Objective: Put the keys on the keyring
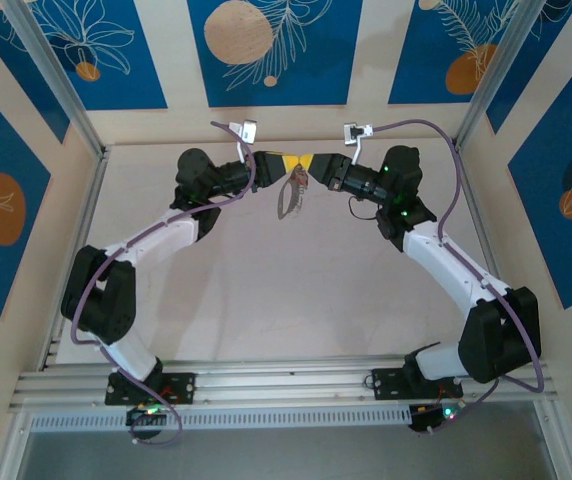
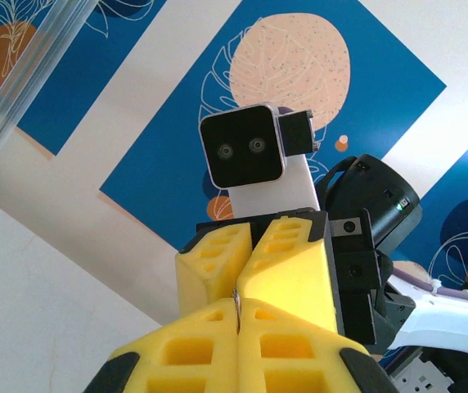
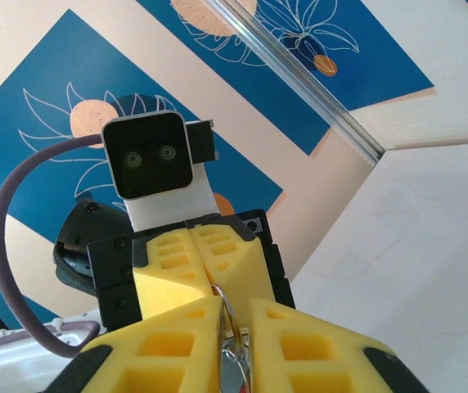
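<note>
High over the back of the table my left gripper (image 1: 293, 160) and right gripper (image 1: 312, 162) meet tip to tip. A grey-silver keyring (image 1: 290, 198) dangles below the tips, with a reddish bit at its top that may be the keys' tag. In the left wrist view my left gripper (image 2: 238, 318) is shut on a thin sliver of the keyring (image 2: 236, 304), facing the right gripper (image 2: 249, 264). In the right wrist view my right gripper (image 3: 235, 321) is nearly shut, with thin wire loops and a flat silver piece, apparently the keys (image 3: 236, 370), between its fingers. The left gripper (image 3: 204, 277) faces it, shut.
A pale tabletop (image 1: 296, 290) lies far below both grippers, bounded by blue-and-cream patterned walls (image 1: 266, 50) and aluminium corner posts (image 1: 61, 85). The arm bases stand on the rail (image 1: 286, 385) at the near edge.
</note>
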`<move>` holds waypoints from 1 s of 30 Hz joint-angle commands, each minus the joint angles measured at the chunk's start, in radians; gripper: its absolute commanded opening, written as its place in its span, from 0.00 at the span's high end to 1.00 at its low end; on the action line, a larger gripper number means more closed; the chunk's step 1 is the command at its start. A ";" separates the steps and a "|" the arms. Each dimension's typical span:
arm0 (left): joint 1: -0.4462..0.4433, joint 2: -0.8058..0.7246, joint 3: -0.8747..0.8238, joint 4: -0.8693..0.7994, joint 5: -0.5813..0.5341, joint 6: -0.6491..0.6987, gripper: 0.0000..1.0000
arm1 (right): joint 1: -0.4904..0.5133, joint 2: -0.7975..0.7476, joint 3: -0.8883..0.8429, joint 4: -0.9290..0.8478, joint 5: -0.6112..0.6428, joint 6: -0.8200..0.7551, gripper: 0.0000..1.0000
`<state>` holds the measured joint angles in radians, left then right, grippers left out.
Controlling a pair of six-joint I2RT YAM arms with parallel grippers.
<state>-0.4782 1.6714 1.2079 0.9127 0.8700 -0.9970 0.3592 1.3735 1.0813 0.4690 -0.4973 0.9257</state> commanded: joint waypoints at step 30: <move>0.074 -0.006 0.140 -0.293 0.151 0.202 0.56 | -0.136 0.118 0.182 -0.136 -0.345 -0.120 1.00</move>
<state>-0.4194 1.6691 1.2938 0.6861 0.9569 -0.8577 0.2264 1.4860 1.2022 0.3992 -0.7616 0.8810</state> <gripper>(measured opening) 0.438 0.063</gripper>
